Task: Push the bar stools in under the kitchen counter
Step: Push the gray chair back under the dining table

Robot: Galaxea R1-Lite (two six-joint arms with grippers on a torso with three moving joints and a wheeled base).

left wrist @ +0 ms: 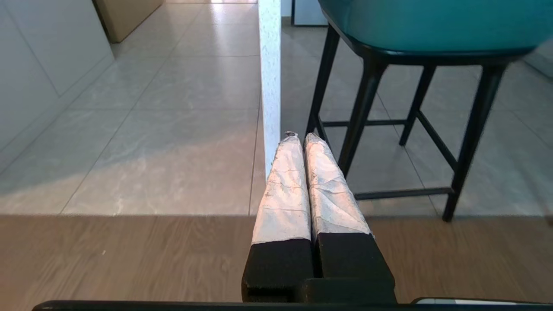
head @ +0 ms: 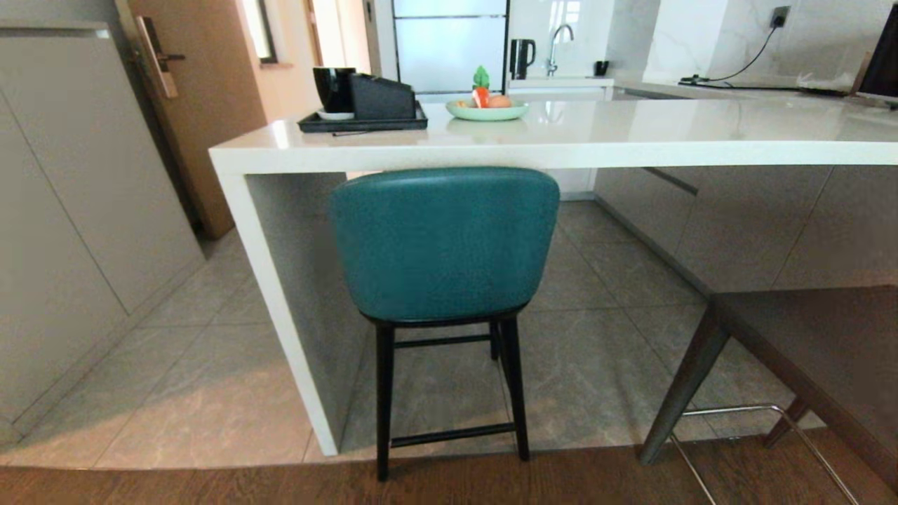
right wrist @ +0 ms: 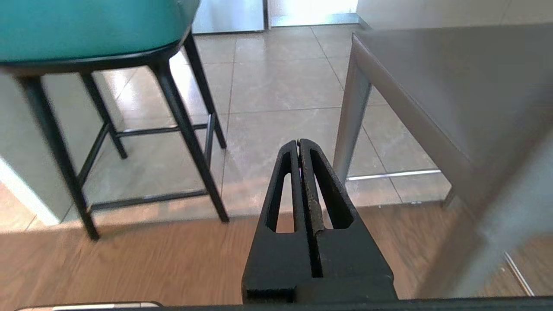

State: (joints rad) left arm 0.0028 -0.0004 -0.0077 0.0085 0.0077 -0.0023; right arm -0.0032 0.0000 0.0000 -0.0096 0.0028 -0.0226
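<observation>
**Teal stool tucked in, grey one still out**

Teal stool sits under the white counter by its end panel; grey stool is well out on the right. Grey tile meets wood floor. Left gripper and right gripper hang low, fingers pressed together, holding nothing.

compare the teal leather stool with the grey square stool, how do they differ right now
The teal leather stool with thin black legs stands tucked against the white stone counter; the grey square stool with tapered grey legs stands well back from it. The teal one's back is rounded, the grey one's edges straight. The teal one has black rungs, the grey one a metal footrest. Both are tall.
</observation>
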